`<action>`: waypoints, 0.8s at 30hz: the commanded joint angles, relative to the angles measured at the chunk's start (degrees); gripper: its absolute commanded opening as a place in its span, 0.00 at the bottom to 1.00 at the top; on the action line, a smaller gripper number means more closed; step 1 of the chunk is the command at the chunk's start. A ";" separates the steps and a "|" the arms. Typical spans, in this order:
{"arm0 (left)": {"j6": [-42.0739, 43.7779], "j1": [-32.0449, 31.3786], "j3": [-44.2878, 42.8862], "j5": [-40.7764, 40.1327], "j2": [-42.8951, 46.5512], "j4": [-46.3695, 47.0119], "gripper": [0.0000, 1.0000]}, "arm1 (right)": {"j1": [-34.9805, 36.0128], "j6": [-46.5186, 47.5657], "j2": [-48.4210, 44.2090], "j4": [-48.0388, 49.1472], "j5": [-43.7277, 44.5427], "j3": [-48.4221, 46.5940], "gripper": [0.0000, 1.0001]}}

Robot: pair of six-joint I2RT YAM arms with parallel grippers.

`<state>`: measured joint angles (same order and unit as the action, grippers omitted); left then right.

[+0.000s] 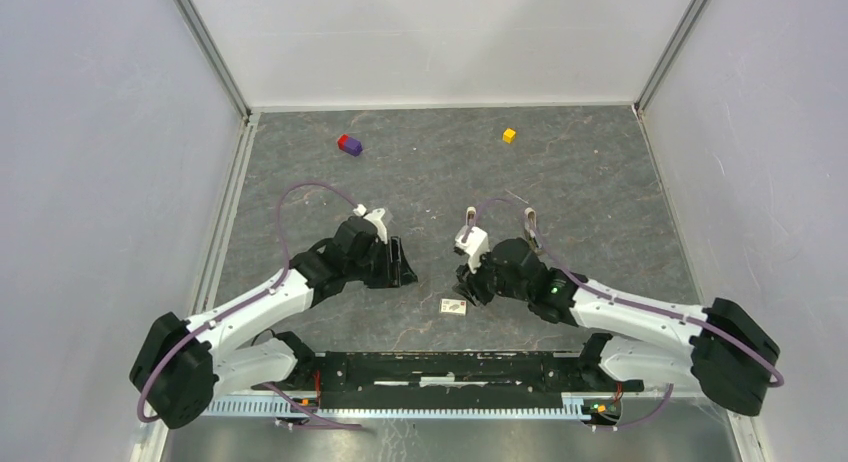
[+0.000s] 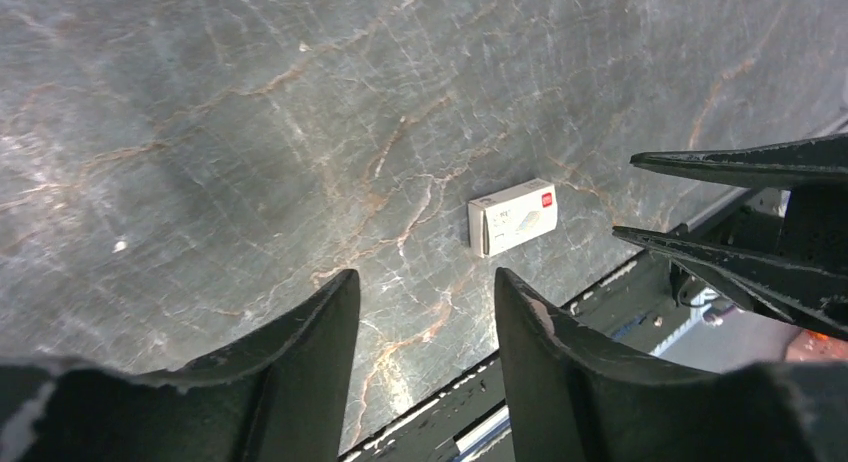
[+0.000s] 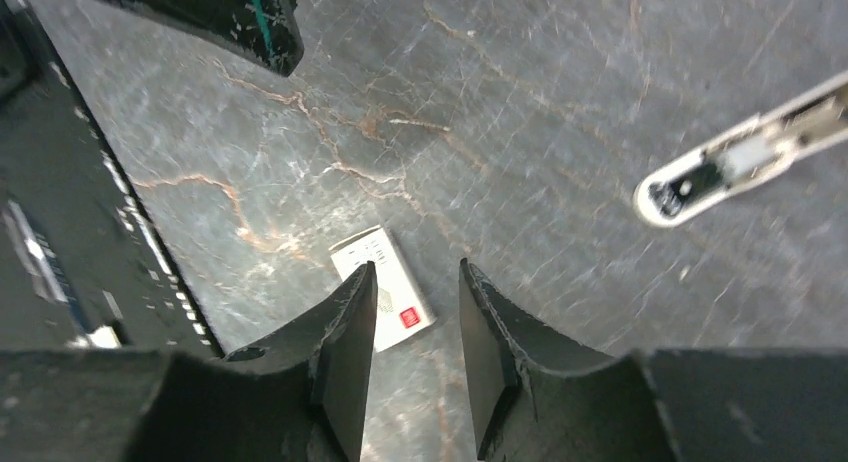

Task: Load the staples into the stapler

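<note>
Left gripper (image 2: 425, 282) and right gripper (image 3: 418, 272) tilt down at the table (image 1: 560, 182), forearms angled inward, jaws apart, empty. Staple box (image 2: 513, 216) lies at 5 o'clock of left gripper.

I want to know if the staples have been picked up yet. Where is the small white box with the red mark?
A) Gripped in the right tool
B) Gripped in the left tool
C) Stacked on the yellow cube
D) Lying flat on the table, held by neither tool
D: the small white box lies flat on the table, while the left tool and the right tool both show fingers apart with nothing between them.
</note>
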<state>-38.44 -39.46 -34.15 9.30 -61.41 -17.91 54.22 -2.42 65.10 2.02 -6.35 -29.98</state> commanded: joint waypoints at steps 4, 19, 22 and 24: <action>8.45 -3.43 0.54 3.63 0.76 8.21 0.58 | -1.04 -26.47 -9.11 2.01 8.19 8.23 0.44; 64.53 -9.81 -4.02 15.55 7.35 2.30 0.75 | -12.42 -39.37 -13.85 21.93 -8.44 22.85 0.33; 68.37 -9.84 -1.18 17.59 7.19 5.87 0.78 | -12.32 -41.48 -12.75 24.17 -9.56 24.01 0.33; 69.99 -9.84 0.66 20.60 6.27 8.16 0.79 | -12.34 -43.52 -12.71 25.84 -9.19 25.26 0.34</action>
<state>19.33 -48.99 -36.10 22.74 -54.08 -13.13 41.95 -40.53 52.12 20.01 -13.56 -6.48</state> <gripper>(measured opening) 0.779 0.330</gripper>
